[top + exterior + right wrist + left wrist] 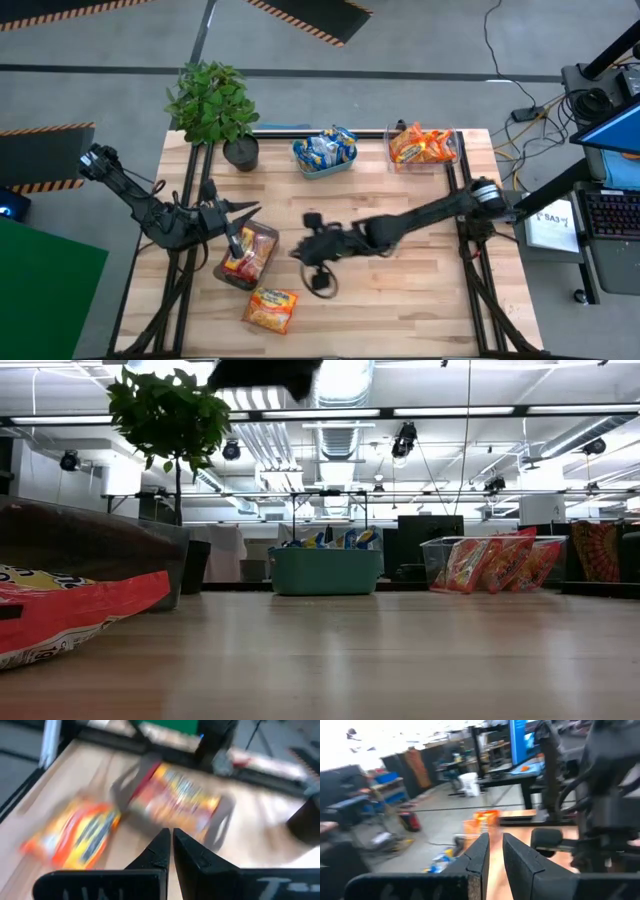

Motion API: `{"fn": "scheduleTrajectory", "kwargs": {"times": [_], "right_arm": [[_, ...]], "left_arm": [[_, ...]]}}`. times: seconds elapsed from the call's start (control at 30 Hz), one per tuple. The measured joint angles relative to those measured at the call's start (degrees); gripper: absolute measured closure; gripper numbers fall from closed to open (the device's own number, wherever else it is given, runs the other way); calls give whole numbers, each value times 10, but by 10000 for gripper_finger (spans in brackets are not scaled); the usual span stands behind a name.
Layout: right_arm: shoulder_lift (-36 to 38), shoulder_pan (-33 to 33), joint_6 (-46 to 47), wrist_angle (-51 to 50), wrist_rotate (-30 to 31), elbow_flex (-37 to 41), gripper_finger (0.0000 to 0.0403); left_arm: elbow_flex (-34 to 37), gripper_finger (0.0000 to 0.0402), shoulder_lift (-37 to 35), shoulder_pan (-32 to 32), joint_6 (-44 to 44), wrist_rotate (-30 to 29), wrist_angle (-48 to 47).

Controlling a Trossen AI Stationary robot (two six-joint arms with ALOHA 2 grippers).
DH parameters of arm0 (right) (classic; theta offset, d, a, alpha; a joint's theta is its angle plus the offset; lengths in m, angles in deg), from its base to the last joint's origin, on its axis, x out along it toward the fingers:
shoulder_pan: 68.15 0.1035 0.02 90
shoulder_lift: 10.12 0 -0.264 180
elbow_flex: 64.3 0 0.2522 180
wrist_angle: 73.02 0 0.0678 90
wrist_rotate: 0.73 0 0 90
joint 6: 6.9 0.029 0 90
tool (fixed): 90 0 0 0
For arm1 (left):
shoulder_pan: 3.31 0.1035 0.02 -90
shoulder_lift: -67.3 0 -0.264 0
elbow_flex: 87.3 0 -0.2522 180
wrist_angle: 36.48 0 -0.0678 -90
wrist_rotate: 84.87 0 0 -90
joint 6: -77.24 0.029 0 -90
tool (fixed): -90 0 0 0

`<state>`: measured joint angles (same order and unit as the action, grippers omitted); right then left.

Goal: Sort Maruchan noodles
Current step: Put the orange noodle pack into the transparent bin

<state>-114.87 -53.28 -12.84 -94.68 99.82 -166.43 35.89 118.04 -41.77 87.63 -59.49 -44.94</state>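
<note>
One orange packet [271,308] lies loose on the table [400,270] at the near edge, just beside a dark grey bin [247,256] that holds red packets [243,262]. At the far edge, a teal tray [325,152] holds blue packets [328,146], and a clear bin [424,146] holds orange packets [420,145]. A potted plant [213,105] stands left of the tray.

Right gripper [172,851]: fingers pressed nearly together, nothing between them, hovering mid-table with the loose packet and the near bin ahead of it. Left gripper [495,855]: fingers a narrow gap apart, empty, sitting right beside the near bin, pointing toward the right side of the table.

Risks as I judge them:
- Loose packet is flat and glossy. Closed fingers coming down on it would push it rather than pinch it; it could slide off the near edge, which is close.
- Both arms are crowded around the same bin. If both move at once, the right wrist could clip the left gripper or knock the bin.
- Near bin looks upright in the overhead view, but a nudge may spill the red packets back out.
- Orange packet belongs, by colour, in the far right bin; a weak corner pinch could drop it during that long carry.
</note>
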Motion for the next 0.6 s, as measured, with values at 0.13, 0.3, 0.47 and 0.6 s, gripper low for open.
{"fn": "scheduleTrajectory", "kwargs": {"times": [0.13,0.3,0.47,0.6], "right_arm": [[78,33,4,57,0,126,391],[150,57,10,152,1,264,390],[231,59,-9,221,2,353,390],[292,51,-16,220,4,392,390]], "left_arm": [[-1,364,7,0,-21,99,1],[-20,364,55,0,-63,146,33],[-53,364,145,1,-110,148,20],[-124,364,217,1,-164,221,-98]]}}
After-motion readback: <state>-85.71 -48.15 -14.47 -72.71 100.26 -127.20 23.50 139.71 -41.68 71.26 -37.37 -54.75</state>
